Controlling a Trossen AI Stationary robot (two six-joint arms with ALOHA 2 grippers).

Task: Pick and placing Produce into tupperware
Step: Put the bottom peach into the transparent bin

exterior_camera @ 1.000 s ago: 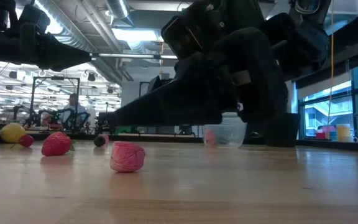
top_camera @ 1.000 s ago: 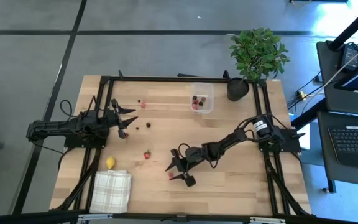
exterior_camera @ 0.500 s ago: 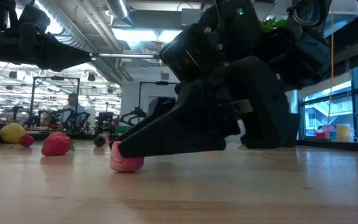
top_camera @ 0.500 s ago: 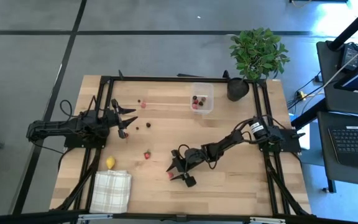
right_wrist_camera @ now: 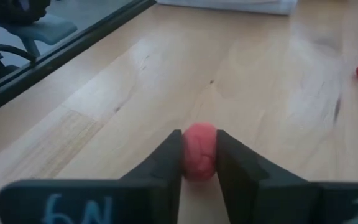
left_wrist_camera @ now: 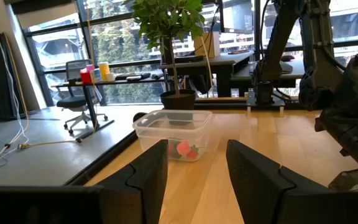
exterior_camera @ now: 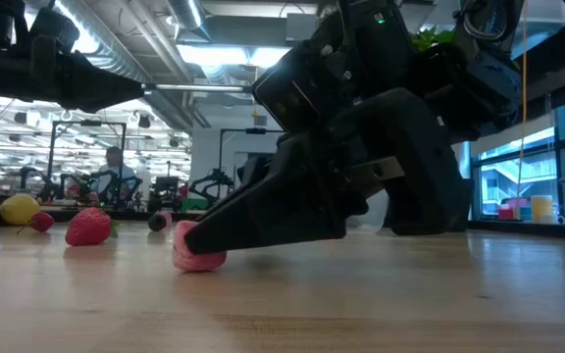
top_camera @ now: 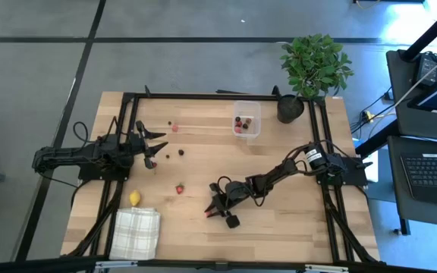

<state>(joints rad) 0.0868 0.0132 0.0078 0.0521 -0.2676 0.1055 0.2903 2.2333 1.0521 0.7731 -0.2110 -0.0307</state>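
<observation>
Right gripper [right_wrist_camera: 199, 163] low near the table's front edge, jaws clamped on a pink berry [right_wrist_camera: 199, 151], ready for lifting. Left gripper [left_wrist_camera: 196, 163] waits with fingers apart by the left edge, facing the tupperware [left_wrist_camera: 173, 132].

- tupperware [top_camera: 246, 119] contents: too small to identify from above
- pink piece [exterior_camera: 198, 249]: top hidden behind right gripper [exterior_camera: 189, 235]
- cloth [top_camera: 136, 233]: 6 o'clock edge at the front rail

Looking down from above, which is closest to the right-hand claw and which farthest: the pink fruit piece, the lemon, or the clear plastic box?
From the right gripper, in the high view:
1. Pink fruit piece: between its fingers, on the table's near-middle.
2. Lemon: off to the left, just above the checked cloth.
3. Clear plastic box: at the table's far edge, beside the potted plant; only somewhat farther than the lemon.
</observation>
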